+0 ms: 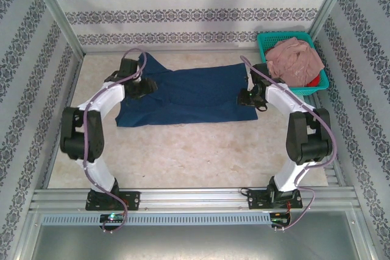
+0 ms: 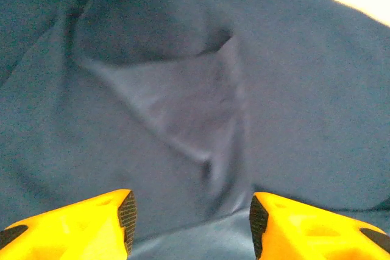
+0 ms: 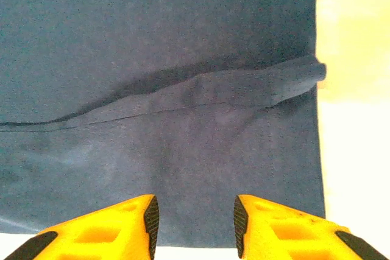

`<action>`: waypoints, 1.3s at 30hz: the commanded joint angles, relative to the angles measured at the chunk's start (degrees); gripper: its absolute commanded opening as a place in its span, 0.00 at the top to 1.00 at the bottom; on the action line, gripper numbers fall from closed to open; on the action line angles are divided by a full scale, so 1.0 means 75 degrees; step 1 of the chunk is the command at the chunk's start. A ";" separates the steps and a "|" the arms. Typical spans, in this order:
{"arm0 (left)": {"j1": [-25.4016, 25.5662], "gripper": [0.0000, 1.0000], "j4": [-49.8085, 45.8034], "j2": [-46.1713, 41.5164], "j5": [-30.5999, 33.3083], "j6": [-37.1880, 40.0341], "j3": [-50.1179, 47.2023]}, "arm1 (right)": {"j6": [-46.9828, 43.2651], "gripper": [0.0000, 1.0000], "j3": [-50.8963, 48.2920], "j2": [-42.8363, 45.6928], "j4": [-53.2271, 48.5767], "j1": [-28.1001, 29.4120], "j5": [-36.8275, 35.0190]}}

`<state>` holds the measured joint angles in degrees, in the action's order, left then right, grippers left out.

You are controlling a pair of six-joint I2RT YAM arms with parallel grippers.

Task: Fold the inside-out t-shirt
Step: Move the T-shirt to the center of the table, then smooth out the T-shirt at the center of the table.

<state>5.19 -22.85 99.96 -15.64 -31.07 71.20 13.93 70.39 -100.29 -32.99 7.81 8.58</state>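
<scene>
The dark navy t-shirt [image 1: 186, 95] lies spread across the far middle of the table, wrinkled at its left end. My left gripper [image 1: 143, 86] hovers over the shirt's left part; in the left wrist view its yellow fingers [image 2: 79, 226] stand open above a raised crease of cloth [image 2: 183, 108], nothing between them. My right gripper [image 1: 251, 97] sits over the shirt's right edge. In the right wrist view its fingers [image 3: 109, 229] are open over flat cloth [image 3: 183, 150] near the hem, with a folded ridge [image 3: 244, 86] beyond them. No tag is visible.
A teal basket [image 1: 267, 44] at the back right holds a dusty pink garment [image 1: 295, 59] and something red. Patterned walls enclose the table on three sides. Bare beige tabletop [image 1: 195, 156] stretches between the shirt and the arm bases.
</scene>
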 commanded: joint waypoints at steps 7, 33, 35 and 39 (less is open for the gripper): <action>-0.0869 0.48 0.0288 -0.0406 0.0004 -0.0147 -0.1942 | 0.0401 0.65 0.0336 -0.1135 -0.0902 -0.0318 0.0108; -0.0622 0.48 0.1217 -0.1239 -0.0432 -0.0728 -0.2421 | 0.1151 0.65 -0.1524 0.1471 -0.0530 0.1048 -0.1570; -0.0622 0.48 0.1260 -0.0625 -0.0442 -0.0696 -0.1909 | 0.1155 0.65 -0.1389 0.1318 -0.0541 0.1220 -0.1568; -0.0628 0.48 0.1140 0.0243 -0.0588 -0.0703 -0.1165 | 0.1244 0.65 -0.1414 0.1287 -0.0430 0.1348 -0.1496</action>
<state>0.05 -14.76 99.31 -19.09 -36.86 59.86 22.37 59.20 -90.39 -35.97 17.69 -1.50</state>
